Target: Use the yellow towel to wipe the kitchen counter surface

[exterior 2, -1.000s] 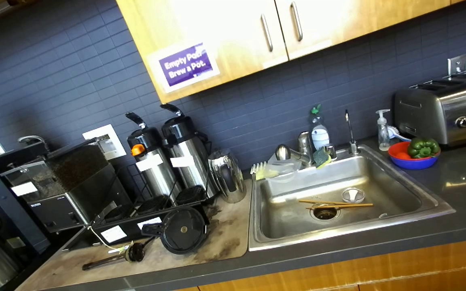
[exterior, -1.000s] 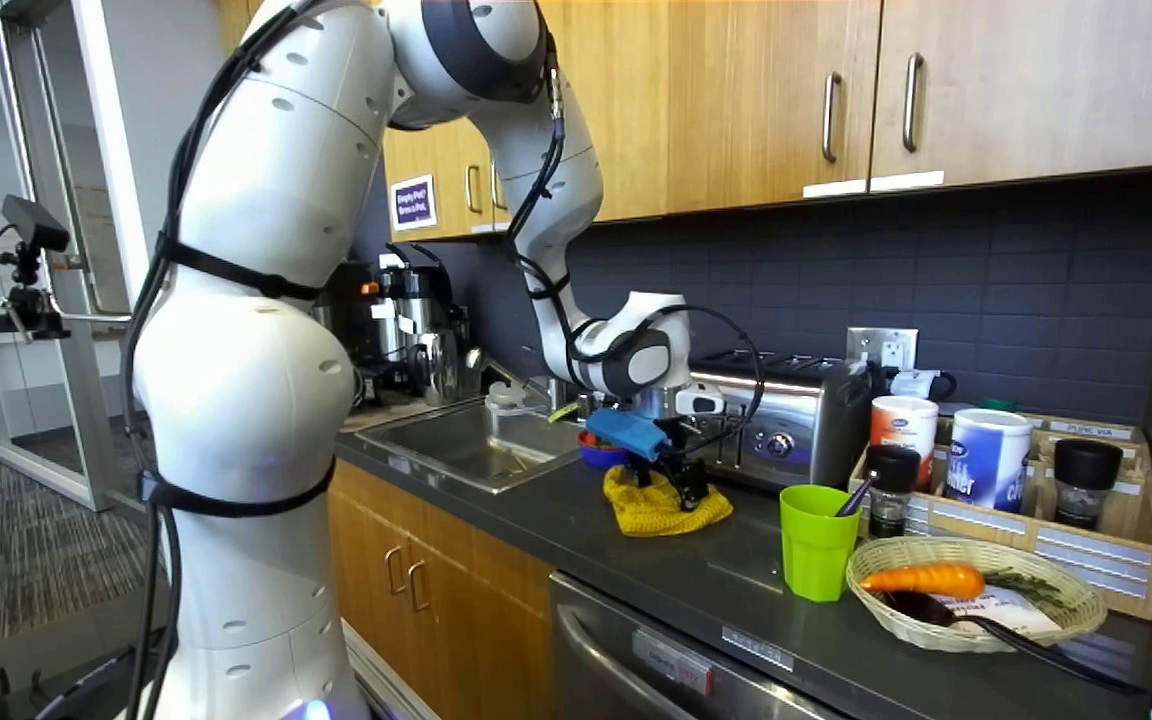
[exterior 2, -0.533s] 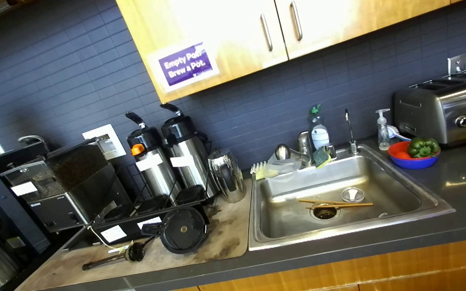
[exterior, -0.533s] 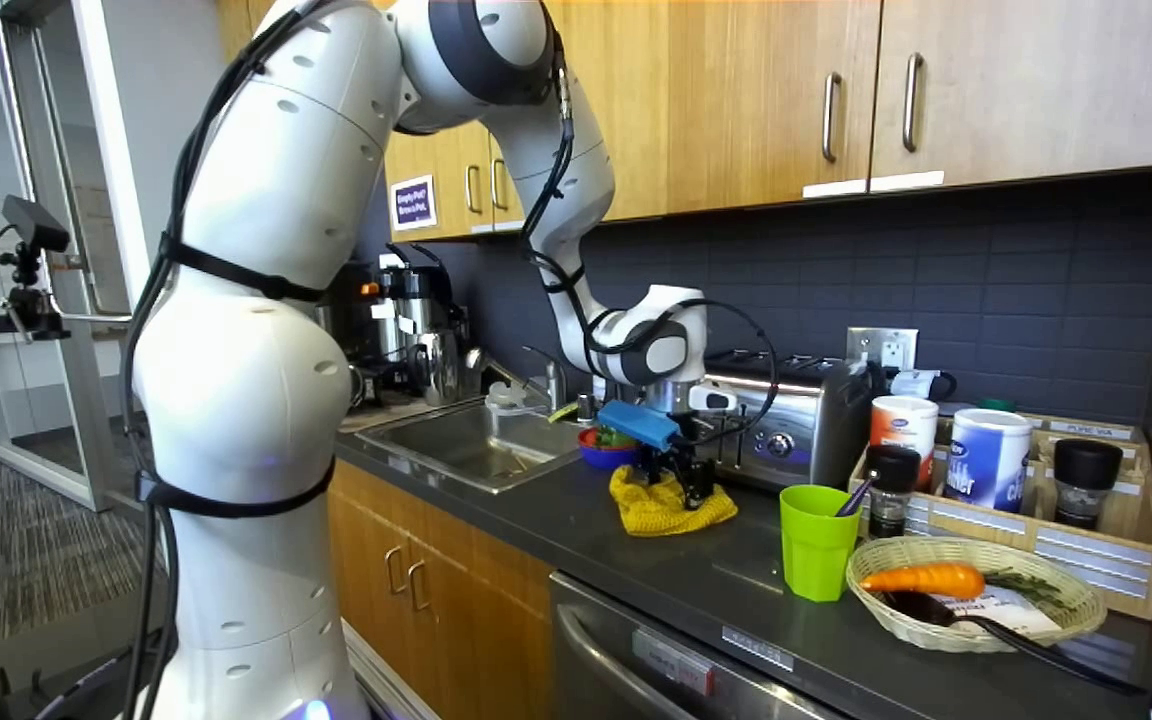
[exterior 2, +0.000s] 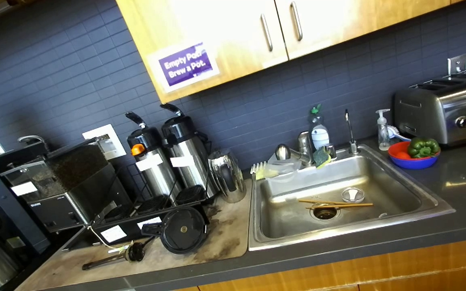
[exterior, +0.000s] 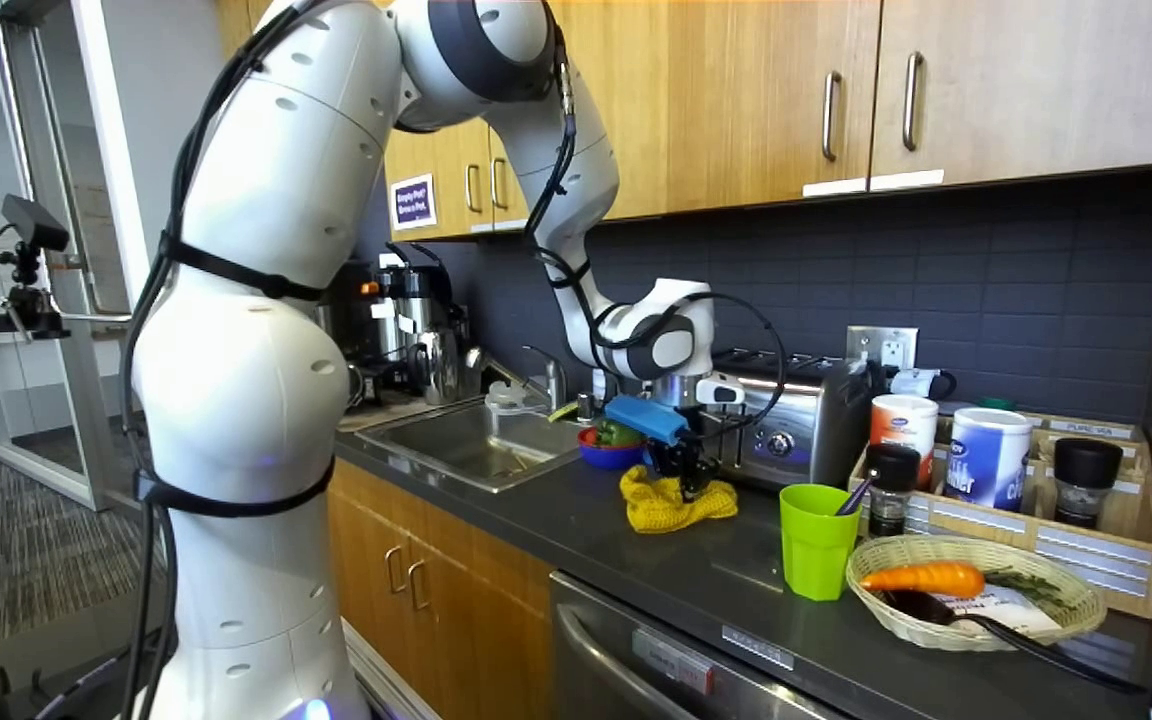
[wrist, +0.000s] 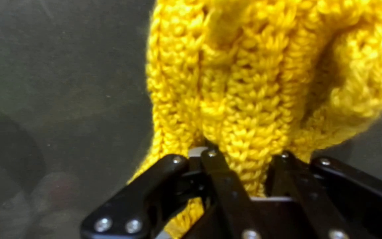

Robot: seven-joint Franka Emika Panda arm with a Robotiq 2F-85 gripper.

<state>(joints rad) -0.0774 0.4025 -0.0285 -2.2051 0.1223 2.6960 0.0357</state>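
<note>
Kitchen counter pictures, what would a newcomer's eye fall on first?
Probably the big white robot arm, dominating the left half of an exterior view. Then the bright yellow towel, bunched at its gripper on the dark counter. The lime green cup would likely come next, close beside the wicker basket.

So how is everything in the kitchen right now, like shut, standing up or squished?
Yellow towel: bunched up on the counter
Fingers: partly open, closing on the towel
Cabinet doors: shut
Dishwasher: shut
Toaster: on or off, can't tell
Green cup: upright
Canisters: upright
Airpots: upright, black tops on
Carrot: lying in the wicker basket
Chopsticks: lying in the sink
</note>
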